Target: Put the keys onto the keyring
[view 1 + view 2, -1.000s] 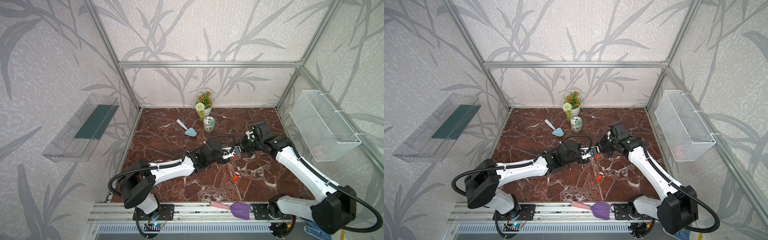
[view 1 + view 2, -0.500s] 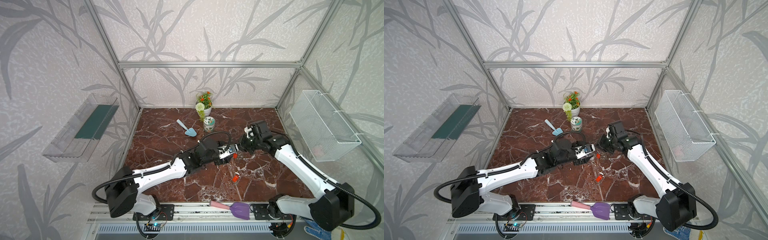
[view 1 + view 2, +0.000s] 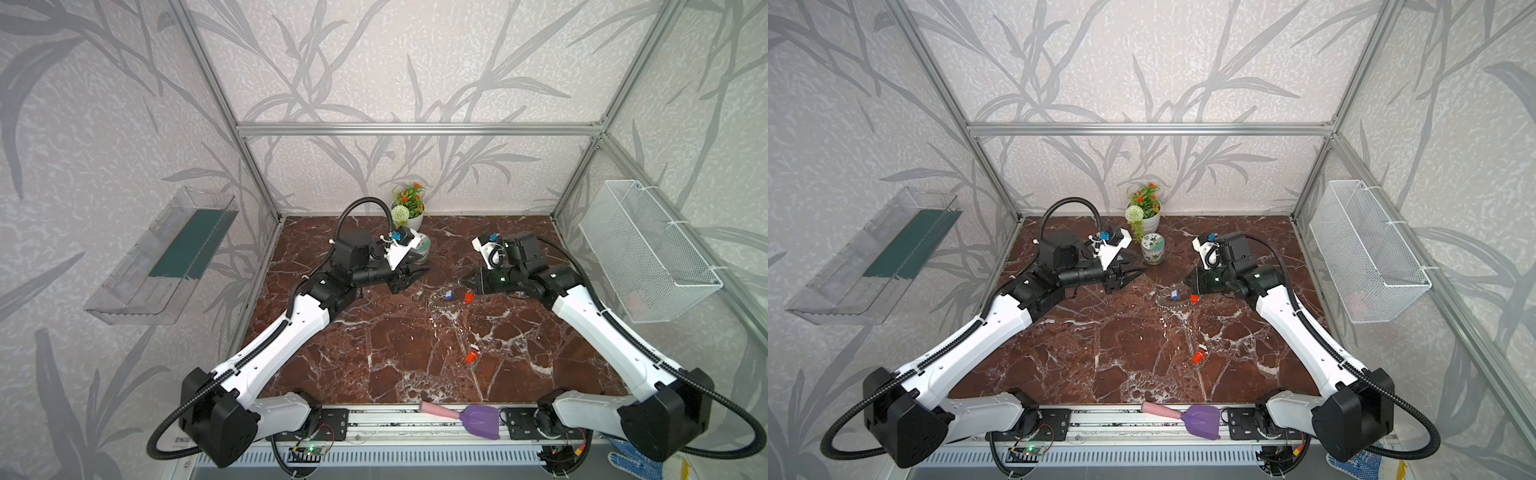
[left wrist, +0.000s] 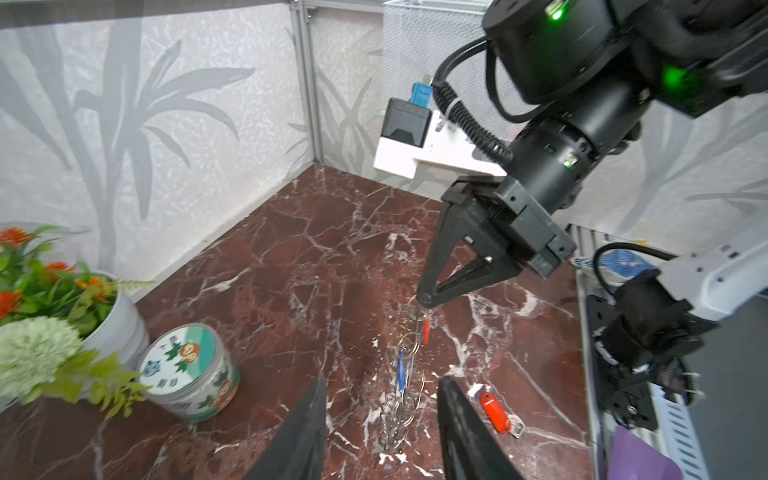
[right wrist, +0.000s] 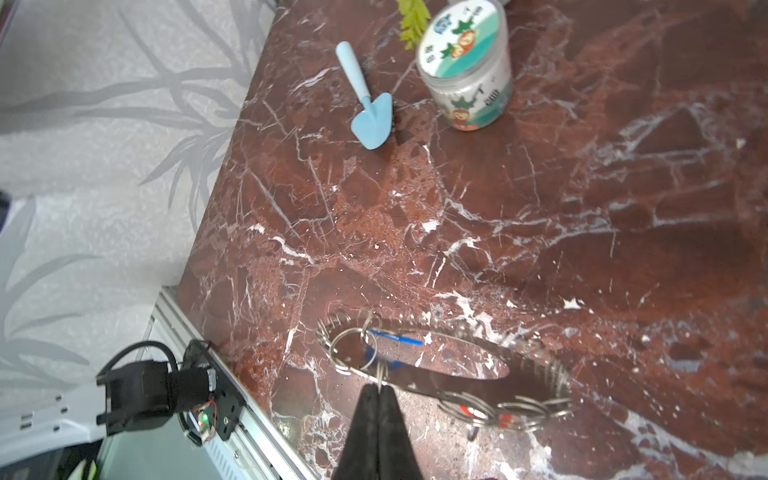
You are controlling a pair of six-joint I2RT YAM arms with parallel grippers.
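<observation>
The keyring (image 3: 441,300) (image 3: 1166,300), a grey metal ring edged with wire split rings, stands tilted mid-table with one edge on the marble. My right gripper (image 3: 465,280) (image 5: 379,388) is shut on one of its split rings (image 5: 380,365). A blue key (image 3: 447,296) (image 4: 401,370) hangs inside the keyring. A red-orange key (image 3: 468,297) (image 4: 426,330) hangs just under the right fingertips. Another red-orange key (image 3: 471,356) (image 4: 494,411) lies loose on the table nearer the front. My left gripper (image 3: 413,279) (image 4: 382,380) is open and empty, left of the keyring and apart from it.
A patterned cup (image 3: 419,249) (image 5: 467,66) and a flower pot (image 3: 409,208) stand behind the left gripper. A blue trowel (image 5: 368,104) lies left of the cup. A purple trowel (image 3: 469,417) rests on the front rail. A wire basket (image 3: 644,257) hangs on the right wall.
My left gripper was shut right at the keyring beside the right gripper; it has opened and drawn back to the left, toward the cup. The right gripper still holds the ring.
</observation>
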